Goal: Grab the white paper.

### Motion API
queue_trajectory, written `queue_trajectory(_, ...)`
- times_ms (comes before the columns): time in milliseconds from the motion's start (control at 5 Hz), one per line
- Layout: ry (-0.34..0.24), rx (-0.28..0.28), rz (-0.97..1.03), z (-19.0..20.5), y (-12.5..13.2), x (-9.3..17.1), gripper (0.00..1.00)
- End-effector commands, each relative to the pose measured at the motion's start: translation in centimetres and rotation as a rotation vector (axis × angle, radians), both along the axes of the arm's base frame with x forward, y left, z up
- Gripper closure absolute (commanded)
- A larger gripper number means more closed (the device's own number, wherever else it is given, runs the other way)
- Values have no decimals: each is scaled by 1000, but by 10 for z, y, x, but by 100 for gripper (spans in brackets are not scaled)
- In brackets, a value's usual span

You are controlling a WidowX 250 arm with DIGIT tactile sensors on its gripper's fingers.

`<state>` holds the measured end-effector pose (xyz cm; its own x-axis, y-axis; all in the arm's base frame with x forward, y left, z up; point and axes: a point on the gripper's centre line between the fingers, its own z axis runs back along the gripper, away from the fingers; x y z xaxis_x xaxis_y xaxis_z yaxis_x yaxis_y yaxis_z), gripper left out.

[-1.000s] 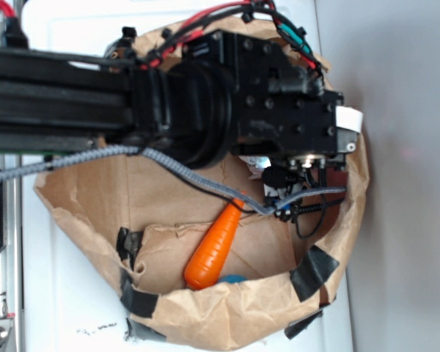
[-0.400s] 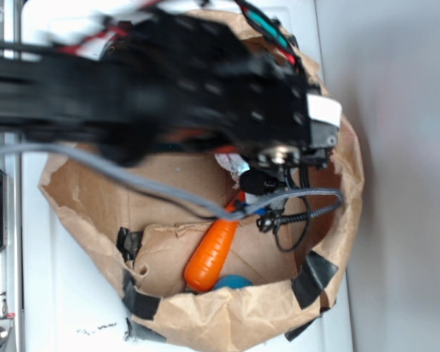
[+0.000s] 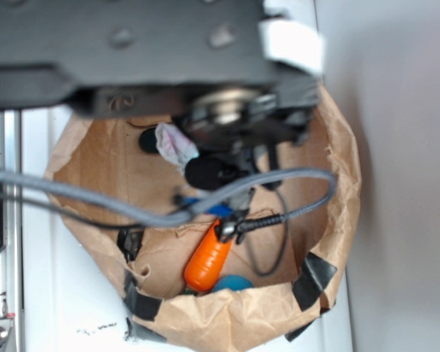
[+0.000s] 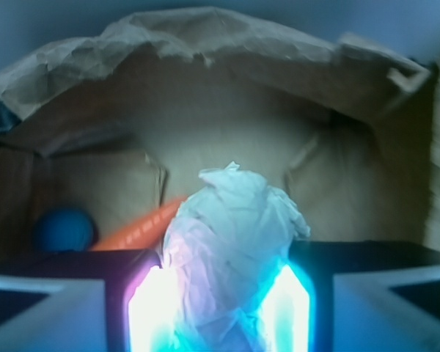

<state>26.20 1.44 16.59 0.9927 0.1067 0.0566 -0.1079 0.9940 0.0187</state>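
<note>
Jaws: gripper (image 4: 221,308) clamped on the white paper (image 4: 231,249), one glowing pad on each side of the wad
White paper: lifted between the jaws, inside the brown paper bag (image 3: 337,191)
Carrot (image 4: 136,227): at ten o'clock beyond the wad; blue ball (image 4: 64,229) farther left
Bag wall: behind everything

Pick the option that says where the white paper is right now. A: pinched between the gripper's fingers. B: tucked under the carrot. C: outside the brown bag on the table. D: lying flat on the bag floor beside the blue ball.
A: in the wrist view the white paper sits wedged between the two fingers of the gripper, with the carrot and blue ball lying behind it in the brown bag.
</note>
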Motion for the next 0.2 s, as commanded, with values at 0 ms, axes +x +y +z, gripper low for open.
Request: queue_trajectory(0,-72,81,-9,31,-4,-12,100)
